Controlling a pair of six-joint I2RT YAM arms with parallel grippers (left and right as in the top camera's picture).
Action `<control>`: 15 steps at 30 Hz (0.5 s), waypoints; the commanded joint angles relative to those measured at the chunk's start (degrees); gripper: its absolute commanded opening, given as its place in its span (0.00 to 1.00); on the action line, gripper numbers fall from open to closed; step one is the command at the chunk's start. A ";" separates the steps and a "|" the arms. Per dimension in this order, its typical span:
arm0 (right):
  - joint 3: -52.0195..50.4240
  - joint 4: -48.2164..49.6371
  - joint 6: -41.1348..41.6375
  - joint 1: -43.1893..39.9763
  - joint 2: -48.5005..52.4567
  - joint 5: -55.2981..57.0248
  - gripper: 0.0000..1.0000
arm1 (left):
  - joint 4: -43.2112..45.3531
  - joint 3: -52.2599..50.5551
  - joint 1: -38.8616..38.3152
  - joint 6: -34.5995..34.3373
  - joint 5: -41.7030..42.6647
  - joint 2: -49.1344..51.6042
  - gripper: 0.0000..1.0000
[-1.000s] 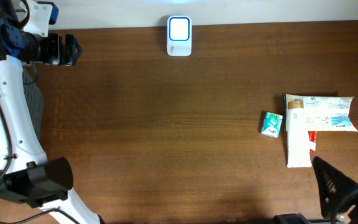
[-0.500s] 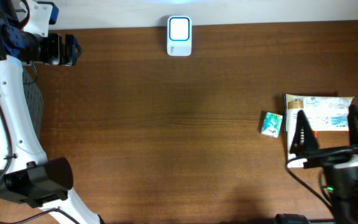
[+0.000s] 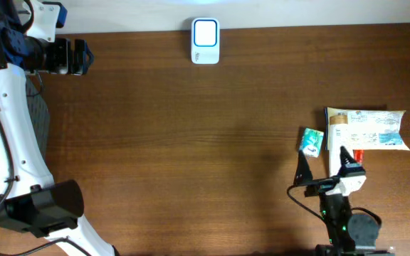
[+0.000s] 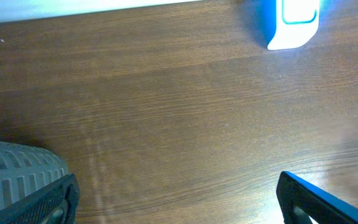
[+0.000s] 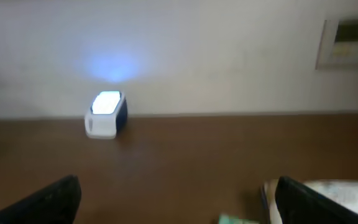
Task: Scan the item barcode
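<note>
Right gripper [image 3: 324, 169] spread wide, empty. It has swung in from the table edge, now over the near end of the white tube [image 3: 335, 142]. Green packet [image 3: 310, 141] just left of tube, barcode scanner [image 3: 206, 41] well apart. Pick pending. Left gripper [image 3: 80, 57] spread, parked.

On the table [image 3: 191, 142], dark brown with fine wood grain. On the scanner [image 3: 206, 41], white with a blue rim. On the small box [image 3: 310, 141], teal and white. On the tube [image 3: 335, 169], white with tan cap; on the packet [image 3: 379, 131], white with blue print.
</note>
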 commanded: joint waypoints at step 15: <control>-0.39 -5.60 0.35 -0.26 -0.55 0.13 0.98 | 0.07 0.31 0.35 0.70 0.09 -0.85 0.99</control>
